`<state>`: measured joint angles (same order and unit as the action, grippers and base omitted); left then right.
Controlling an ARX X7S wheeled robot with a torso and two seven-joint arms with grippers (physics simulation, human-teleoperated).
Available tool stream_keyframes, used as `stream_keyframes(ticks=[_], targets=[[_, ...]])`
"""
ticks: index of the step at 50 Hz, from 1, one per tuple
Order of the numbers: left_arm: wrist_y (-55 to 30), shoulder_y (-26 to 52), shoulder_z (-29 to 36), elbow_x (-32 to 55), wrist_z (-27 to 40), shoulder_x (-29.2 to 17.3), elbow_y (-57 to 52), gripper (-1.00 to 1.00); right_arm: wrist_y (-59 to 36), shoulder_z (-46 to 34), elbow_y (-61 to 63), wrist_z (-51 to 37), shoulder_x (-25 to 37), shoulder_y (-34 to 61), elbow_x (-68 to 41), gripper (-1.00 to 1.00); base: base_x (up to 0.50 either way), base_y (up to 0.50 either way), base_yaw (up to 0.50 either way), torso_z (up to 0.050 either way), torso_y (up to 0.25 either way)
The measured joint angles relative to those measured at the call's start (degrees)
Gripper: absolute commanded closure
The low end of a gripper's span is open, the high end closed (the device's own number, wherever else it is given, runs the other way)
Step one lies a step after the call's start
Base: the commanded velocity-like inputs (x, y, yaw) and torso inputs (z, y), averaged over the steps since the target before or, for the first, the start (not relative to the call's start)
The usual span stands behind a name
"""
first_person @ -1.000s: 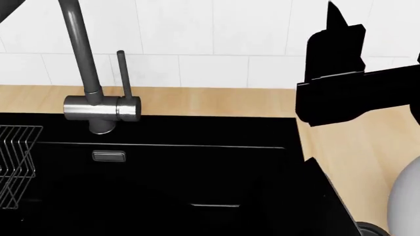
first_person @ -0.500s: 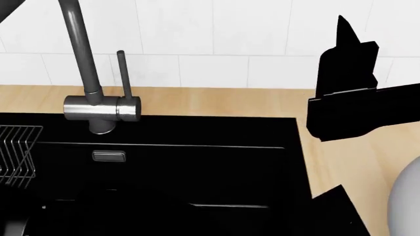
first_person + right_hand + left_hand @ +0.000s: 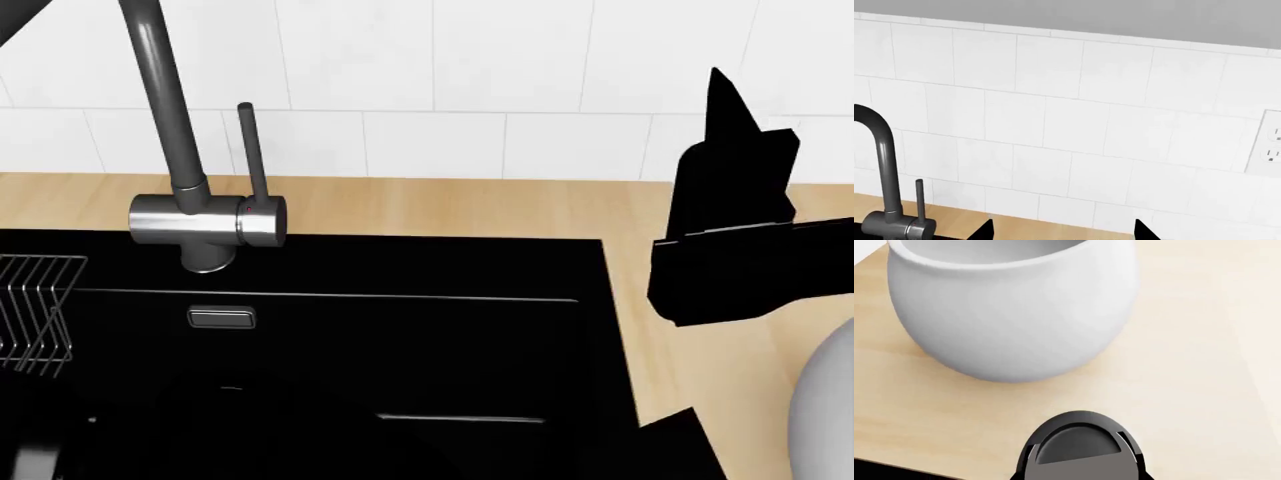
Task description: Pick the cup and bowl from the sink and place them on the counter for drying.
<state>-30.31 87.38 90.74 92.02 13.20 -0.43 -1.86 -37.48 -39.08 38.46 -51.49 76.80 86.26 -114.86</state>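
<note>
Bowl on the counter, cup lid at my left claw.

I see the bowl (image 3: 1011, 307) on the counter (image 3: 1187, 370) beyond my left claw; the cup (image 3: 1077, 445) sits nearest; right claw (image 3: 1062, 231) tips apart; left's state I cannot tell.

The right claw (image 3: 731, 90) is raised above the desk (image 3: 441, 207), to the right of the sink (image 3: 334, 340), fingertips (image 3: 985, 229) spread apart and empty.

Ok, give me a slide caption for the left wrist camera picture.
White bowl standing upright on the wood counter, with the lidded cup close beside it.
</note>
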Motion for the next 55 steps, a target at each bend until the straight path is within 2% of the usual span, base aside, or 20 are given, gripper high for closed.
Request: stream_keyframes(ticks=[13, 31, 55], targets=[[0.11, 1.06, 0.21, 0.56, -0.35, 0.01, -0.22, 1.0, 0.27, 0.23, 0.46, 0.7, 0.84, -0.83, 0.19, -1.0, 0.0, 0.0, 0.0, 0.0, 0.0], [8.03, 6.45, 0.35, 4.38, 1.08, 0.01, -1.21, 1.0, -1.92, 0.53, -0.28, 0.15, 0.01, 0.59, -0.91, -1.0, 0.0, 0.0, 0.0, 0.0, 0.001], [8.12, 7.12, 0.46, 5.32, 2.8, 0.02, -3.92, 1.0, -2.3, 0.8, 0.14, 0.18, 0.09, 0.11, -0.93, -1.0, 0.0, 0.0, 0.0, 0.0, -0.043]])
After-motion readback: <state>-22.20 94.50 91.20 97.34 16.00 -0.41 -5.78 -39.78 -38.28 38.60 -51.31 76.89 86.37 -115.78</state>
